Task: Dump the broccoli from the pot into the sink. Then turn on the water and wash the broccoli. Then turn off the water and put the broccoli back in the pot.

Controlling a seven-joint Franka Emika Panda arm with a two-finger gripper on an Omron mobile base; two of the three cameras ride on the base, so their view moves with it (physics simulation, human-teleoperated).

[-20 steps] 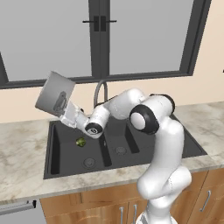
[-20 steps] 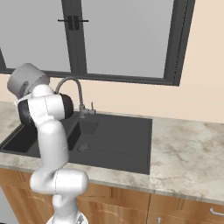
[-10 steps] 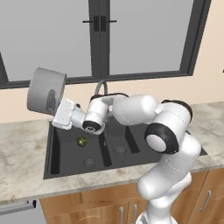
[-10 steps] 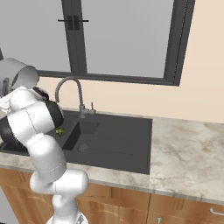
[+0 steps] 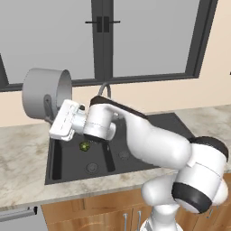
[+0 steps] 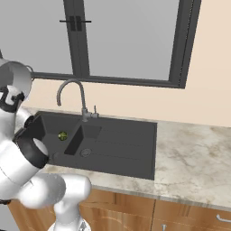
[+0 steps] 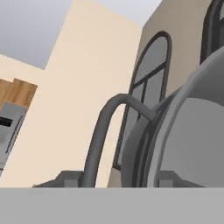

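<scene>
Two fingers of the gripper point(image 5: 53, 118) are clamped on the pot point(image 5: 44, 93) at its loop handle, holding it tipped on its side above the counter just left of the sink point(image 5: 67, 164). Over the last second the arm has swung the pot further left and a little higher, clear of the basin. One small broccoli point(image 5: 84, 145) lies on the large basin's floor, near the drain point(image 5: 92, 168), so the dump looks finished; setting the pot down and reaching the faucet point(image 6: 72, 97) lever seem next.
</scene>
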